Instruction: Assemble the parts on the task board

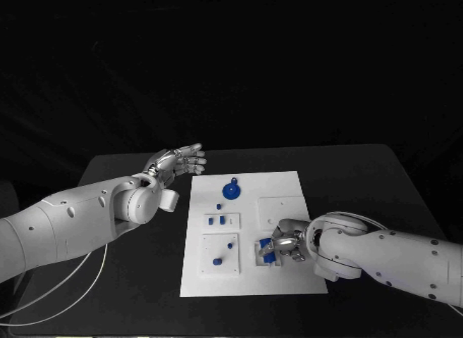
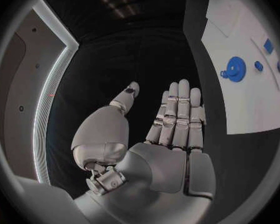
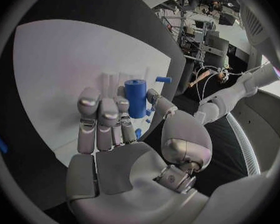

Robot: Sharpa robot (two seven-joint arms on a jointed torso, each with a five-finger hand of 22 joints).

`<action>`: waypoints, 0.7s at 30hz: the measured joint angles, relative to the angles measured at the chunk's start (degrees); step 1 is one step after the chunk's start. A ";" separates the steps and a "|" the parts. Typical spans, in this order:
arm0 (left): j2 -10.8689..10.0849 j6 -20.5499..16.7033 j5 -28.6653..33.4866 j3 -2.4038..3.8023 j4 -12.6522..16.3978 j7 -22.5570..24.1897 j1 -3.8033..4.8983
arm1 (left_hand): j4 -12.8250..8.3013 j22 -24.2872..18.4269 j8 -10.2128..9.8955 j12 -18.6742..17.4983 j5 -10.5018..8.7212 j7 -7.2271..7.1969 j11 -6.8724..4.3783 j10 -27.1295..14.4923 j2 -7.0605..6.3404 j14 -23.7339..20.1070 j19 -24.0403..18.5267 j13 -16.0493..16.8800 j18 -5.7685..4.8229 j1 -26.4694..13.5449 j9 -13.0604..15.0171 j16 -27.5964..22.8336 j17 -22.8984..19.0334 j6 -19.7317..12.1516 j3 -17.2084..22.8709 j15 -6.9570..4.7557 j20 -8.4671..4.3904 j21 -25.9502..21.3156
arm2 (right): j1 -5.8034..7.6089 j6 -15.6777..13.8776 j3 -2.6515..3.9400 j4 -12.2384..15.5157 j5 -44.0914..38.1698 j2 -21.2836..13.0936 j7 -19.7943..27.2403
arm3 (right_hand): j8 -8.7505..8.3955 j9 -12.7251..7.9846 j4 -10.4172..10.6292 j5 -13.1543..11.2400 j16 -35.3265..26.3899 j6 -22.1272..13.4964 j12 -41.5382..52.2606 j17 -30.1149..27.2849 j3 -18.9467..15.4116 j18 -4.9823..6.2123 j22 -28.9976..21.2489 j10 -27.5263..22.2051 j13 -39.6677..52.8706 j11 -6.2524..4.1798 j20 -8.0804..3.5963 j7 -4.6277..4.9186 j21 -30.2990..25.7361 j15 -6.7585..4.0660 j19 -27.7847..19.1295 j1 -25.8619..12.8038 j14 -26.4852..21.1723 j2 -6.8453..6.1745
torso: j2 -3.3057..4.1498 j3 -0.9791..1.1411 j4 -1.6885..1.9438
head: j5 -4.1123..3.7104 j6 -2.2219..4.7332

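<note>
The white task board (image 1: 292,190) lies in the middle of the black table. At its near right, a short blue cylinder (image 1: 263,246) (image 3: 135,97) lies on its side in a white holder. My right hand (image 1: 285,245) (image 3: 115,129) pinches it between thumb and fingers. A round blue disc (image 1: 231,190) (image 2: 234,68) lies at the board's far end, with a small blue piece (image 1: 219,206) (image 2: 258,65) just nearer. My left hand (image 1: 176,163) (image 2: 171,129) hovers beyond the board's far left corner, fingers straight and holding nothing.
More small blue parts sit on the board's left half: two flat pieces (image 1: 221,220), a peg (image 1: 231,244) and a knob (image 1: 217,262). The peg (image 3: 164,79) stands to the left of the cylinder. Bare black table (image 1: 363,183) surrounds the board.
</note>
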 measured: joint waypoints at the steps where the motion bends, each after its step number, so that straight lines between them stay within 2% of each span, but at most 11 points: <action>1: -0.01 0.01 0.00 0.00 0.00 -0.02 0.00 | 0.00 0.00 0.00 0.00 0.00 0.00 0.00 0.00 0.00 0.00 0.00 0.00 0.00 0.00 0.00 0.00 0.04 0.00 0.00 0.00 0.00 0.00 | 0.00 0.14 0.00 0.02 -0.02 0.00 -0.02 | 0.00 -0.03 0.00 0.00 0.00 0.00 0.00 0.00 0.00 0.00 0.00 0.00 0.02 0.00 0.00 0.00 0.00 0.00 0.00 0.00 0.00 0.00 | 0.00 0.00 0.00 | 0.03 -0.01; 18: -0.05 0.14 0.00 0.00 0.00 -0.16 0.00 | 0.16 0.04 0.00 0.00 0.00 0.00 0.21 -0.21 0.23 0.00 0.00 0.01 0.00 -0.23 -0.05 0.00 0.08 0.00 0.16 0.00 0.00 0.00 | 0.04 1.45 -0.15 0.43 -0.39 0.01 -0.41 | 0.00 -0.03 0.00 0.00 0.01 0.06 -0.03 0.05 0.00 0.01 -0.01 0.00 0.02 0.00 0.01 0.05 0.00 0.01 -0.01 0.00 0.01 0.00 | 0.00 -0.01 0.00 | 0.44 -0.24; 21: -0.08 0.15 0.00 0.00 0.00 -0.18 0.00 | 0.16 0.04 0.00 0.00 0.00 0.00 0.21 -0.21 0.23 0.00 0.00 0.01 0.00 -0.23 -0.05 0.00 0.08 0.00 0.16 0.00 0.00 0.00 | 0.04 1.48 -0.15 0.43 -0.43 0.04 -0.45 | 0.00 -0.02 0.00 0.00 0.01 0.13 -0.04 0.04 0.00 0.00 -0.01 0.00 0.04 0.00 0.01 0.11 0.00 0.02 -0.01 -0.18 0.02 -0.42 | 0.00 -0.02 0.01 | 0.51 -0.27</action>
